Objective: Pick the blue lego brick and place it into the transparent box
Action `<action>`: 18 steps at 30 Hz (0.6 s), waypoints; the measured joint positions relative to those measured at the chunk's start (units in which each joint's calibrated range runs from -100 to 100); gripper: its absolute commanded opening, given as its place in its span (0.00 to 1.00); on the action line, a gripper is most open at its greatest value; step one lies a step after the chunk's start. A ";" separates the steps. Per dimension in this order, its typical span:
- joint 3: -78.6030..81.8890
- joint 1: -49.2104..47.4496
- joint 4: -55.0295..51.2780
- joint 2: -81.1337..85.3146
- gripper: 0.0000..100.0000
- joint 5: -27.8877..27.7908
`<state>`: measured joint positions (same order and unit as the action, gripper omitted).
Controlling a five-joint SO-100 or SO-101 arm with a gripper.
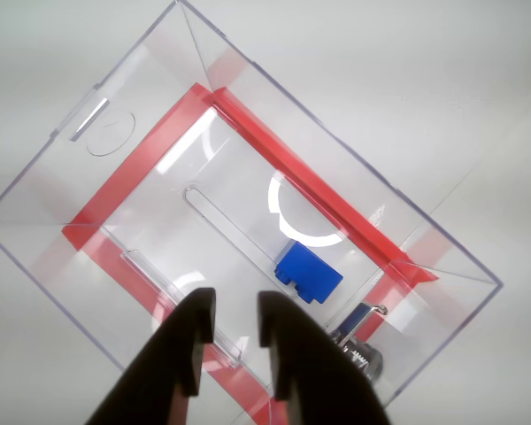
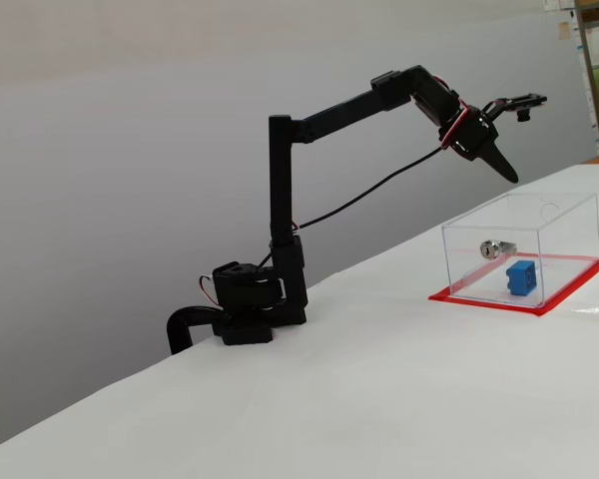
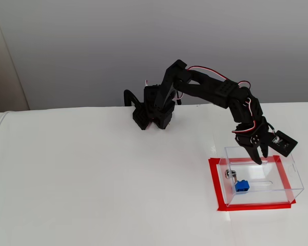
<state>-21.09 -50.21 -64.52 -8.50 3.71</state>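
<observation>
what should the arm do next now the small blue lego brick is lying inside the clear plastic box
Probably lift straight up and draw back toward the base. The small blue lego brick already rests on the floor of the clear plastic box, and the black two-finger gripper hangs nearly closed and empty above the box's open top, so nothing seems left to carry.

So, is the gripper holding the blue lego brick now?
No, the blue lego brick lies on the floor of the transparent box, and the fingers above it are empty.
</observation>
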 measured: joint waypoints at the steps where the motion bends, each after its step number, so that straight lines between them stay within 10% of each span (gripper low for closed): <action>1: 0.00 0.00 0.00 0.42 0.01 0.00; 18: 11.30 5.24 0.09 20.13 0.01 0.00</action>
<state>-9.80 -44.98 -64.44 11.63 3.71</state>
